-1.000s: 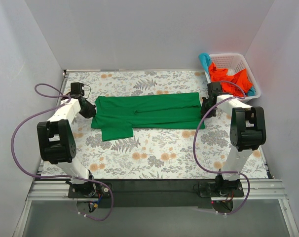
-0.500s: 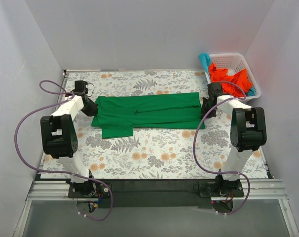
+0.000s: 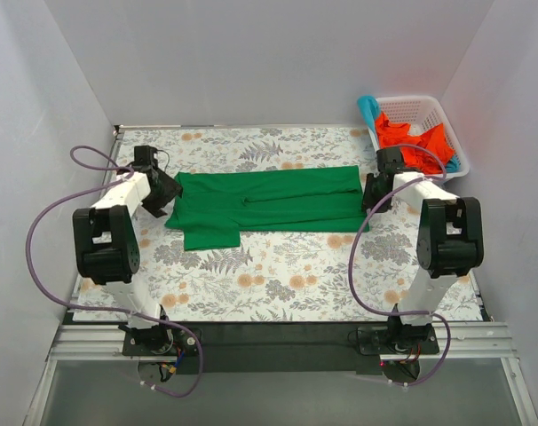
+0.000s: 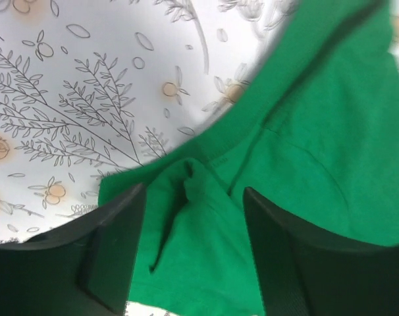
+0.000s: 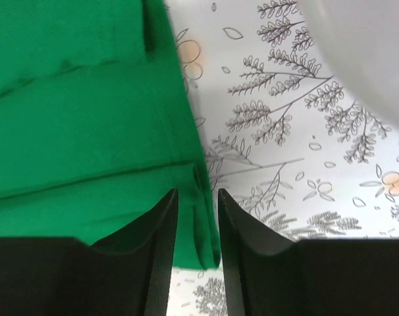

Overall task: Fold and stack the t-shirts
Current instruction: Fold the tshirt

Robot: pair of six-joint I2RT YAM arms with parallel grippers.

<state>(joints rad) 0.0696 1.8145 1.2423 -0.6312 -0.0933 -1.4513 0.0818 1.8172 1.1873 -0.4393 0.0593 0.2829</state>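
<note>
A bright green t-shirt point(image 3: 269, 200) lies folded into a long band across the middle of the table, with one sleeve sticking out toward the front at its left end. My left gripper point(image 3: 165, 197) is at the shirt's left end. In the left wrist view its jaws point(image 4: 193, 220) stand wide open over a rumpled bit of green cloth point(image 4: 318, 131). My right gripper point(image 3: 372, 197) is at the right end. Its fingers point(image 5: 197, 201) are slightly apart on either side of the folded green edge point(image 5: 74, 99), not pinching it. Orange-red t-shirts point(image 3: 413, 142) and a teal-blue one point(image 3: 368, 109) sit in the basket.
A white lattice basket point(image 3: 455, 164) stands at the back right corner, just behind my right arm. The table wears a floral cloth point(image 3: 278, 275). White walls close off the left, back and right sides.
Both grippers were shut on the ends of the green shirt and now stand open, with the cloth resting on the table. The left gripper shifted slightly.
</note>
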